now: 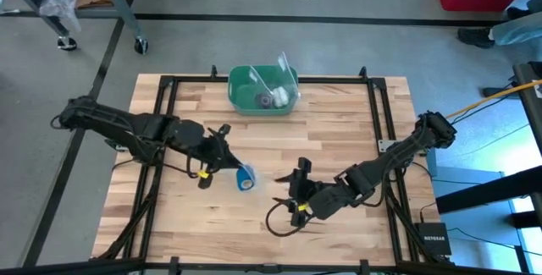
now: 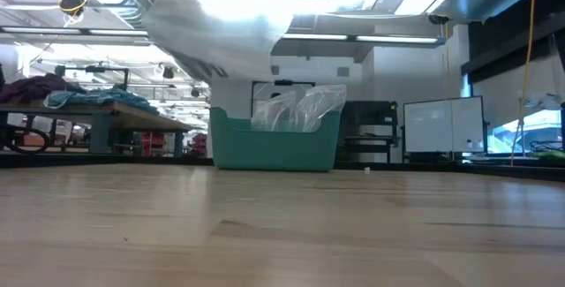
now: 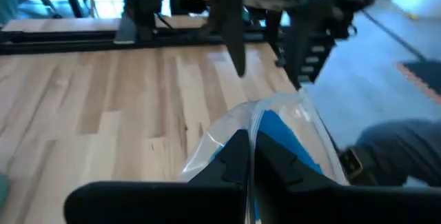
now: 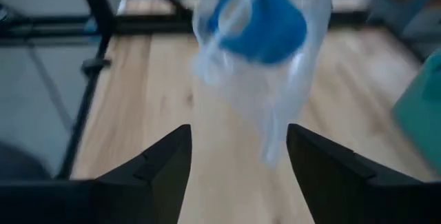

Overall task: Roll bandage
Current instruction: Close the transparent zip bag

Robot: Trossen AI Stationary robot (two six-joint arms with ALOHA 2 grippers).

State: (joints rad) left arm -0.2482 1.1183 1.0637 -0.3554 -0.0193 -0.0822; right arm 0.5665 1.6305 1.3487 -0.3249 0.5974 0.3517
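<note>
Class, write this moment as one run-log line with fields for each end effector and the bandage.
left end effector: shut on clear bag | bandage: blue roll inside clear bag | right end effector: open, facing bag

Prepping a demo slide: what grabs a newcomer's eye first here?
The bright blue bandage, a compact roll inside a clear plastic bag, held up over mid-table by the left gripper, jaws shut on the bag. The right gripper faces it with jaws open. A green bin sits at the table's far edge.

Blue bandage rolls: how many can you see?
1. The blue bandage roll sits inside a clear plastic bag, pinched by the left claw above the table. More could be hiding in the green bin.
</note>
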